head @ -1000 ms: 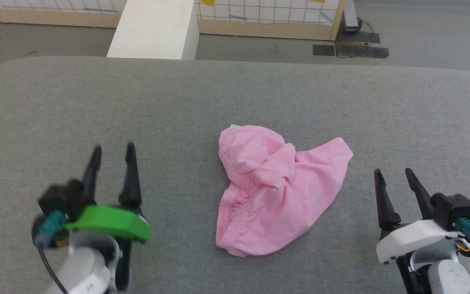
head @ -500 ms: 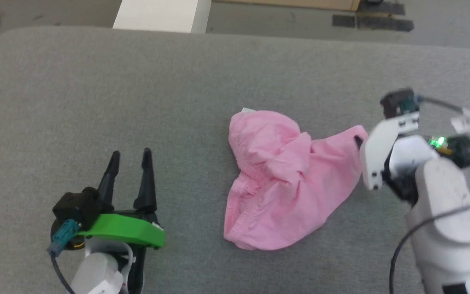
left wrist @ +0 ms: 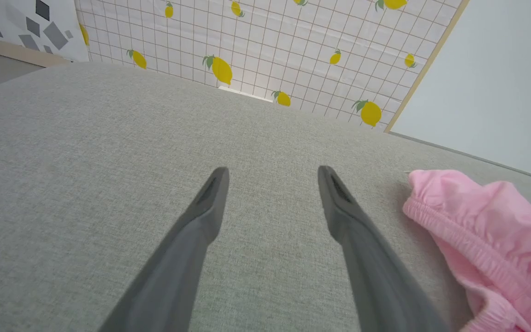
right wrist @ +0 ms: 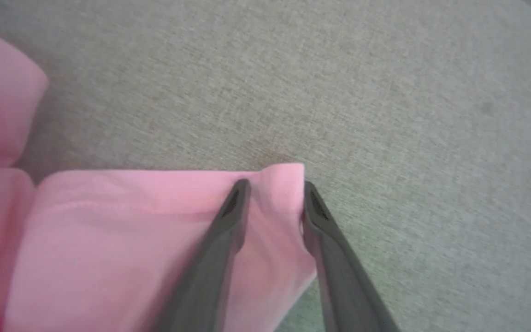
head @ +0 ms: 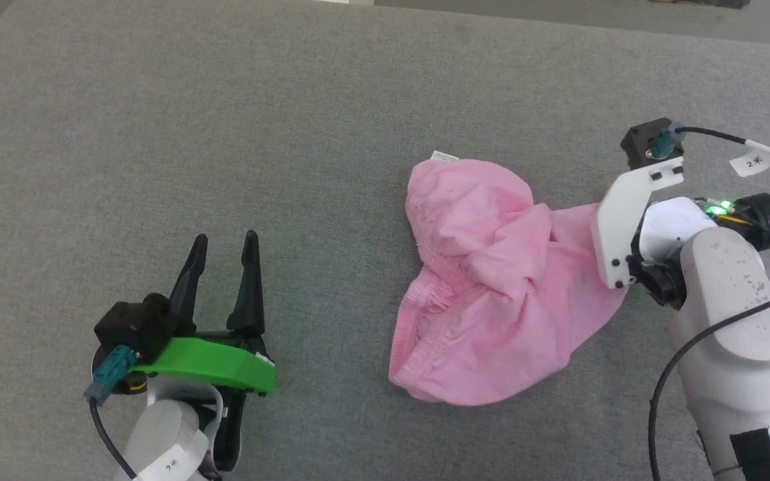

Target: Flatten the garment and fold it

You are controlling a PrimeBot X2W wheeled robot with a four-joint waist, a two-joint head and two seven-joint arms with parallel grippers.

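**A:** Right, the right gripper is down at the garment, fingers a narrow way apart, astride the far right corner of the pink cloth.

**B:** Clamped on it?

**A:** No, the tips stand apart, the corner lying between them.

**B:** And the rest of it?

**A:** Crumpled mid-cushion, gathered waistband on its left side, white label at the far edge. The left gripper is well apart on the near left, fingers wide, holding nothing.
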